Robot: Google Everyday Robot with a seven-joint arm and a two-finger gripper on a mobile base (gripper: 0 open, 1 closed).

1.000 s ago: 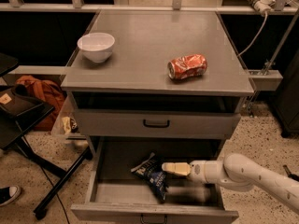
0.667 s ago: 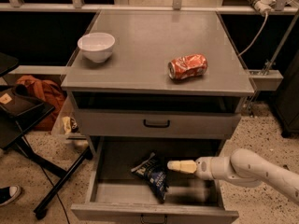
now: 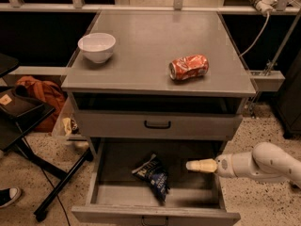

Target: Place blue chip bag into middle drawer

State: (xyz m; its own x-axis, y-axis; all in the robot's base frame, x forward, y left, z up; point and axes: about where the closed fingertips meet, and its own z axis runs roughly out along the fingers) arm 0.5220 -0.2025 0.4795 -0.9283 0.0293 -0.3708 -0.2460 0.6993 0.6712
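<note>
- At the far left a dark shoe (image 3: 7, 197) stands on the speckled floor, next to the black legs of a stand (image 3: 56, 192).
- Behind the stand an orange bag (image 3: 41, 92) lies on the floor beside the cabinet.
- A white bowl (image 3: 96, 46) sits upright near the middle of the left edge of the grey cabinet top (image 3: 155, 32).
- Under the top, the upper drawer (image 3: 117, 125) is shut, and its black handle is centred on its front.
- Below it the middle drawer (image 3: 108, 194) is pulled out wide.
- The blue chip bag (image 3: 153, 175) lies on the drawer's floor, a little left of centre, tilted, with one end toward the front wall.
- A crushed red can (image 3: 188, 67) lies on its side on the right half of the cabinet top, well apart from the bowl.
- The gripper (image 3: 201, 165) hangs inside the drawer at its right side, pointing left toward the bag and near it, not touching it. I cannot tell whether it is spread or closed, and it holds nothing.
- The white arm (image 3: 263, 163) reaches in from the right edge, over the drawer's right wall.
</note>
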